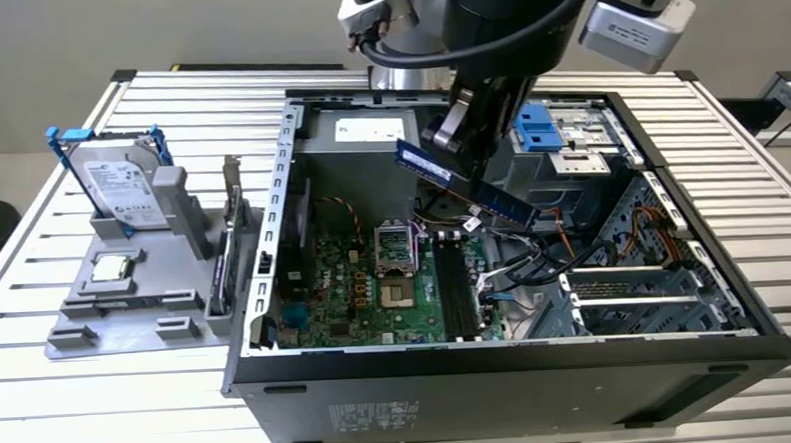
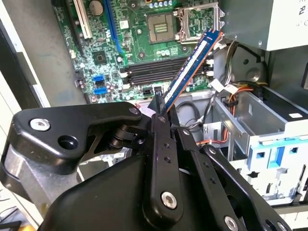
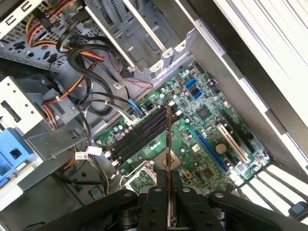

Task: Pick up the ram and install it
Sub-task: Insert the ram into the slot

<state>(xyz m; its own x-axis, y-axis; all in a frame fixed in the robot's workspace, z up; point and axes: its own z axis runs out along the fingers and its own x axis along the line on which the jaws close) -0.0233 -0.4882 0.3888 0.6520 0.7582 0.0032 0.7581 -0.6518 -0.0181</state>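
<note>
Fingers: the gripper [image 2: 161, 108] is closed tight on the ram [image 2: 192, 65], pinching its flat faces near the middle; both ends stick out free.
Ram: in the air in the open case [image 1: 509, 357], tilted, above the slots [image 1: 454, 279] and touching nothing else; not seated.
Slots: a black row on the motherboard, beside the CPU socket [image 1: 390, 247]; they look empty.
Risk, tilt: brought down at this angle, one corner would likely strike first and jam, or the edge would miss the groove.
Risk, slip: with so much overhang, a push into a slot could twist the ram in the grip.
Risk, cables: loose cables [image 1: 532, 266] lie just beside the slots and could snag a free end.
Risk, clips: I cannot tell whether the slot clips stand open; shut ones would block seating.
</note>
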